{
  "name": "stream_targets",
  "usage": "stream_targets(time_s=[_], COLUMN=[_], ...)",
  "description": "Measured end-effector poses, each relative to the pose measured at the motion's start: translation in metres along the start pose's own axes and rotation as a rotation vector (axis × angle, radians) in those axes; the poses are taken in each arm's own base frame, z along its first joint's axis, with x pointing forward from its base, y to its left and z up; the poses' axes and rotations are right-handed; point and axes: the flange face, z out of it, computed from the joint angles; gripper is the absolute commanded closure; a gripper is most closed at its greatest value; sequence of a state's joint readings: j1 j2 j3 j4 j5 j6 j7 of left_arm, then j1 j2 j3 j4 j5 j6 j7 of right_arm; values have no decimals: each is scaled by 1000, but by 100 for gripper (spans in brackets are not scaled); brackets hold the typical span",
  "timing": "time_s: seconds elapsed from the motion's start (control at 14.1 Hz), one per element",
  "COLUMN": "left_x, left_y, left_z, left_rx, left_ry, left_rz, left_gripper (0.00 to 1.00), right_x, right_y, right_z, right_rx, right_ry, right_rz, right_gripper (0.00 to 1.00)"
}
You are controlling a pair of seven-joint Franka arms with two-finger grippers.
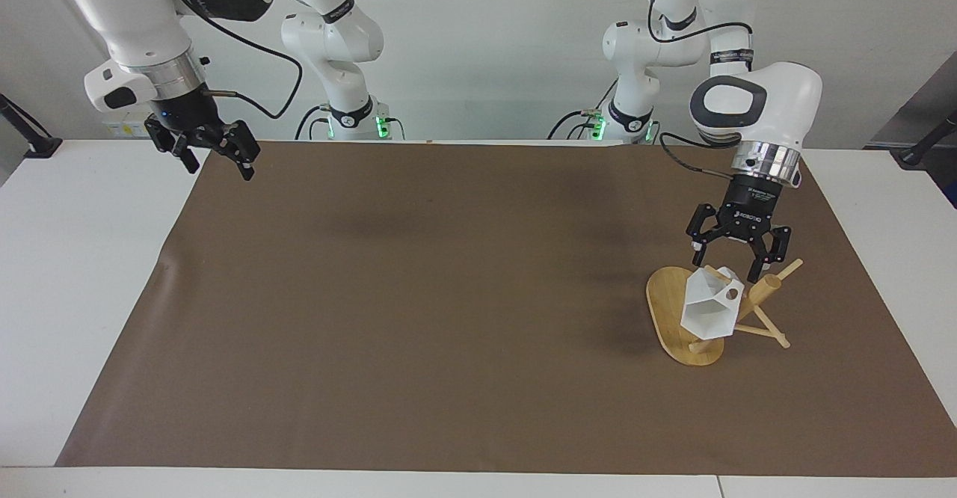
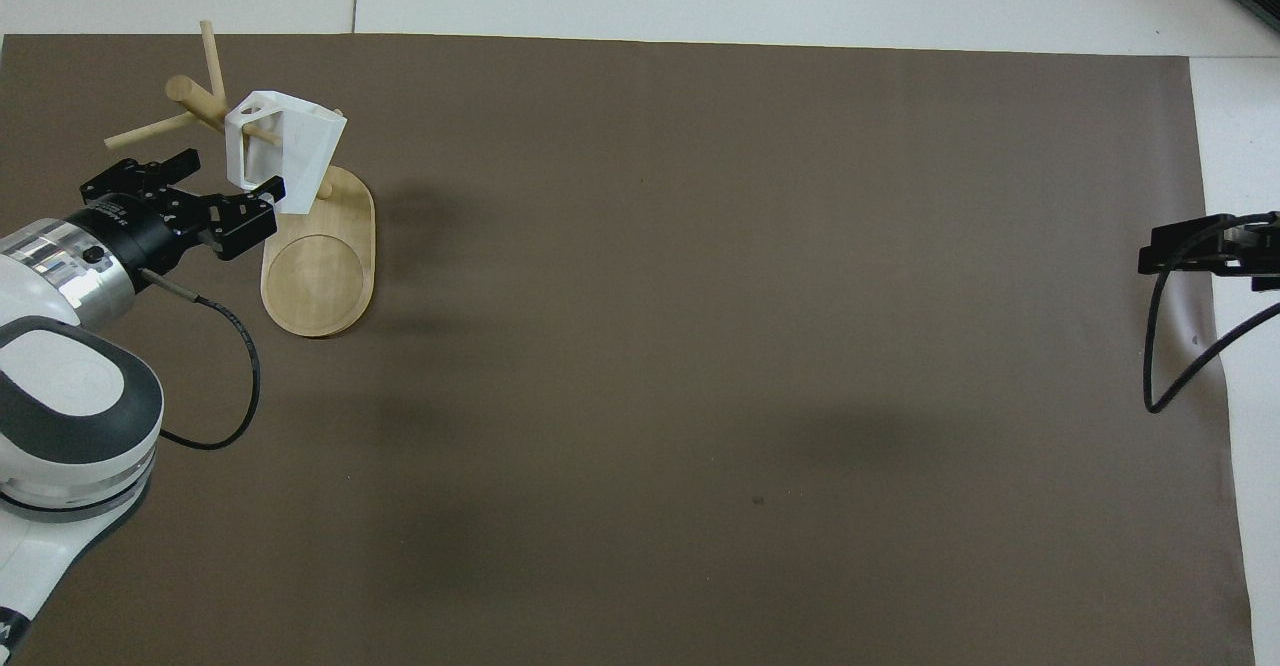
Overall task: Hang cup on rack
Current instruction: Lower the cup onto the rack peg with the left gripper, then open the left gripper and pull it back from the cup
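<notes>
Left end effector [image 1: 734,265] open, empty, raised just over the cup [image 1: 710,311]. Cup hangs by its handle hole on a peg of the rack [image 1: 677,311], at the left arm's end of the counter [image 1: 75,259]. Right end effector [image 1: 217,158] open, waiting over the brown mat's [image 1: 419,296] edge.

Facing view: high, across from robots. Overhead: above their end, steeply downward. Shared: brown rectangular table mat [image 1: 448,296].
</notes>
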State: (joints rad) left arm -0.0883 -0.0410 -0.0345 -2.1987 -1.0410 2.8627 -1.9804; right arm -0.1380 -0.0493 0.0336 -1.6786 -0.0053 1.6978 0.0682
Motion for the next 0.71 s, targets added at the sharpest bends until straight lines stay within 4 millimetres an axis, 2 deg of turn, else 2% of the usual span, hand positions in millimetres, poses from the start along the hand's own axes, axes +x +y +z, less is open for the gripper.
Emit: stream_targets(time_s=[0.43, 0.71], left_x=[-7, -11], left_y=[23, 20], left_z=[-25, -34], left_rx=[54, 107], left_ry=[141, 270], left_rz=[262, 505], left_gripper=[0, 0], right_x=[0, -1], right_y=[5, 4], right_z=[-1, -4], right_rx=[0, 1], right_ry=[2, 7], right_rz=[6, -63], right_gripper=[0, 0])
